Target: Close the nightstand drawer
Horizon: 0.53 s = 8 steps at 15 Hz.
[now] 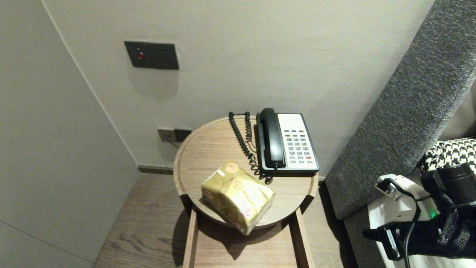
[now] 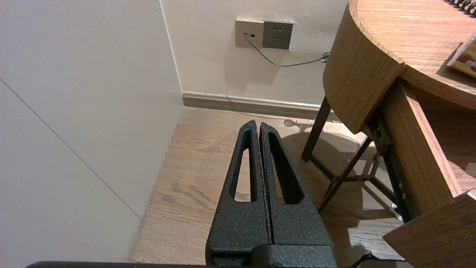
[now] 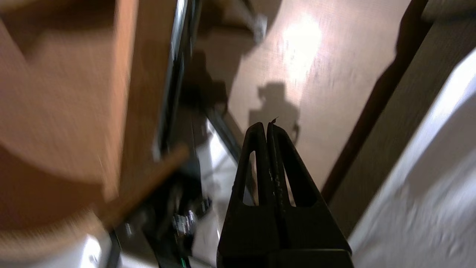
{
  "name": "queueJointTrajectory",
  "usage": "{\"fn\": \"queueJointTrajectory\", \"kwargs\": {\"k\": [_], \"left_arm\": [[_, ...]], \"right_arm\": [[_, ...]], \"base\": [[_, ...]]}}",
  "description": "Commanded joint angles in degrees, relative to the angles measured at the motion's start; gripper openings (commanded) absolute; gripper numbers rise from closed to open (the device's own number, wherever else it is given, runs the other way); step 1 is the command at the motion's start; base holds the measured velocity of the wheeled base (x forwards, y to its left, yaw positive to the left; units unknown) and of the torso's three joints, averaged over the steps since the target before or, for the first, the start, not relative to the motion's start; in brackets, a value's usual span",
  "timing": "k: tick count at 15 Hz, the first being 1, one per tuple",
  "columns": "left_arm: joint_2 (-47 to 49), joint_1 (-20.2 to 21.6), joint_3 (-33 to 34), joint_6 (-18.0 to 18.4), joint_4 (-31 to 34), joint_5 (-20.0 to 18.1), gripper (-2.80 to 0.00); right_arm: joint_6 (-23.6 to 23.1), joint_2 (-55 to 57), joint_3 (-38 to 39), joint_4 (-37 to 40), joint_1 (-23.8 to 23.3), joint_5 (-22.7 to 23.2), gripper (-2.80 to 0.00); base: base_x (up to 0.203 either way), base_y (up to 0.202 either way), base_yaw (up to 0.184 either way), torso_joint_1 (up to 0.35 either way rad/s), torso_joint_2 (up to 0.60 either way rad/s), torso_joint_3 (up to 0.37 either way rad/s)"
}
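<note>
Right claw (image 3: 267,126) — pinched together, empty — hangs at four o'clock from the soft gold tissue pack (image 1: 238,197) on the round wooden desk (image 1: 208,149); I think grabbing needs it opened first. Left claw (image 2: 257,124) is pinched too, parked.

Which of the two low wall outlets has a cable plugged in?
The light beige outlet; the dark grey outlet beside it has nothing plugged in.

A black-and-white telephone (image 1: 288,143) stands below a dark wall panel (image 1: 151,55), beside a grey headboard (image 1: 401,111).
</note>
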Motion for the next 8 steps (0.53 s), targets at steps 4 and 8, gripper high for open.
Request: {"fn": "queueJointTrajectory", "kwargs": {"k": [4, 8], "left_arm": [[-0.1, 0.0, 0.0, 0.1, 0.0, 0.0, -2.8], [-0.1, 0.0, 0.0, 0.0, 0.0, 0.0, -2.8]], "right_arm": [[-8.1, -1.8, 6.2, 4.3, 2.3, -1.7, -2.8], [-8.8, 0.6, 4.5, 10.3, 7.7, -1.6, -2.8]], "base": [[0.0, 0.0, 0.0, 0.0, 0.0, 0.0], [0.0, 0.0, 0.0, 0.0, 0.0, 0.0]]}}
